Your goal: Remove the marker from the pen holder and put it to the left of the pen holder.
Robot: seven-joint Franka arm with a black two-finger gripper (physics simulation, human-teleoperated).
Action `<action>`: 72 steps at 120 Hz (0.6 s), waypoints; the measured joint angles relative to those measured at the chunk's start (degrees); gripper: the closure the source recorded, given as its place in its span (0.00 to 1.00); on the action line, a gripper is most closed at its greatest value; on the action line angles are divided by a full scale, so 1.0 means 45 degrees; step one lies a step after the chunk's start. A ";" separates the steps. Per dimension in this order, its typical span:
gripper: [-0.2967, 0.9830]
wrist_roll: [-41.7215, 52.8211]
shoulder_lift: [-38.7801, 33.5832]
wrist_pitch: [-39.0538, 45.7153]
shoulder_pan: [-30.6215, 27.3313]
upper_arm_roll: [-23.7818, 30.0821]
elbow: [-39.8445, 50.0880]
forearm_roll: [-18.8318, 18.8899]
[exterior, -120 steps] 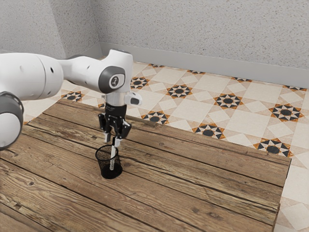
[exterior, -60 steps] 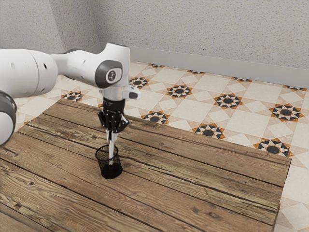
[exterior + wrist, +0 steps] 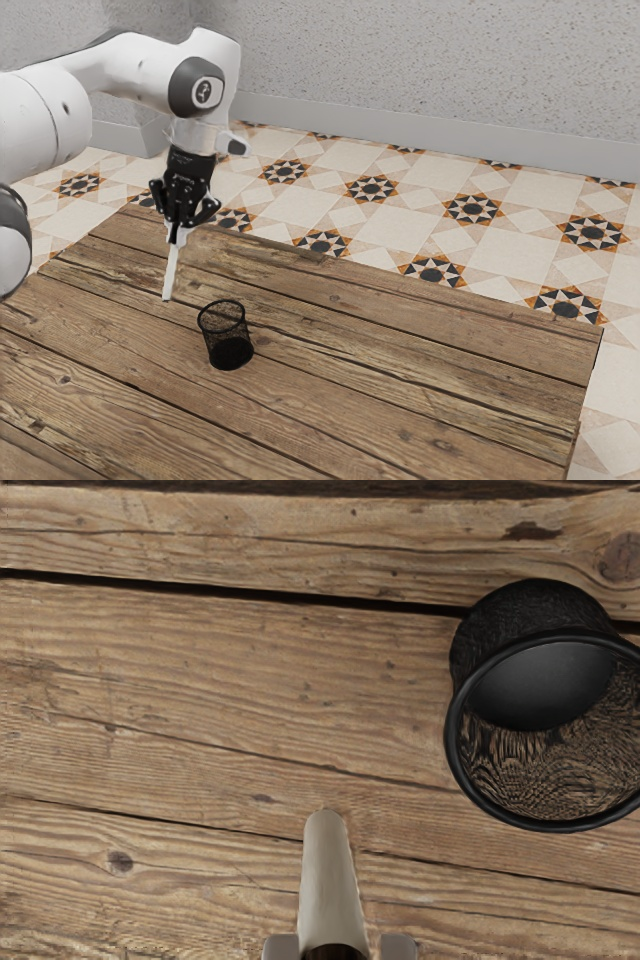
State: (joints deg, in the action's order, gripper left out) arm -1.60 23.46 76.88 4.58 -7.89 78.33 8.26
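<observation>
My gripper point(image 3: 175, 234) is shut on the upper end of the white marker point(image 3: 170, 273), which hangs almost upright with a slight tilt above the table. The black mesh pen holder point(image 3: 227, 335) stands upright on the wood, with nothing in it, toward the exterior view's right of the marker. In the wrist view the marker point(image 3: 330, 880) reaches out between the two fingertips of my gripper point(image 3: 338, 948), and the round mouth of the pen holder point(image 3: 540, 685) lies apart from it.
The wooden plank table point(image 3: 400, 380) extends all around the pen holder. Its far edge runs behind my gripper, with the patterned tile floor point(image 3: 420, 215) and a grey wall point(image 3: 420, 70) beyond.
My gripper shut on the marker, then rose and moved toward the exterior view's left, drawing the marker up out of the pen holder. The pen holder has stayed where it was.
</observation>
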 joint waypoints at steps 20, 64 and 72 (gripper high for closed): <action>0.85 -0.0092 0.1368 -0.1531 -0.0004 -0.0715 -0.0658 0.0360; 0.85 -0.0313 0.4132 -0.2415 -0.0040 -0.0898 -0.1226 0.0161; 0.85 -0.0352 0.4178 -0.2432 -0.0043 -0.0894 -0.1231 0.0135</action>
State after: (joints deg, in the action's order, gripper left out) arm -3.18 42.26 65.94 4.39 -11.91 72.79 8.86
